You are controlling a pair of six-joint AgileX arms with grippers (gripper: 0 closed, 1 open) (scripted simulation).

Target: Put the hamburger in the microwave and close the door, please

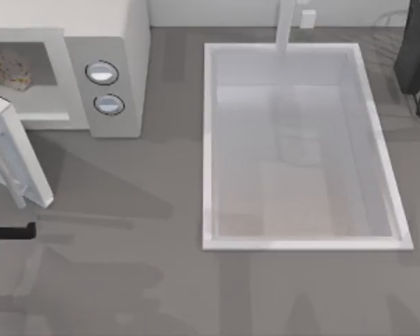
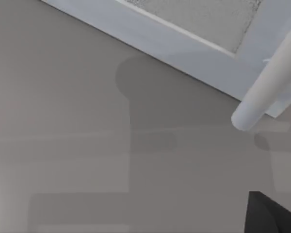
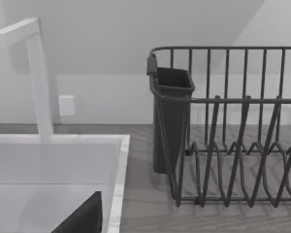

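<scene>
Hamburger, a small whitish lump with orange-yellow specks (image 1: 7,68), sits inside the cavity of the large white boxy microwave (image 1: 119,42) at the table's far left. The flat white framed door (image 1: 14,157) stands swung open, angled out toward the front. Just beyond its free end hovers the black left gripper (image 1: 17,232) at the left edge; whether its claw is spread or pressed together, I cannot tell
</scene>
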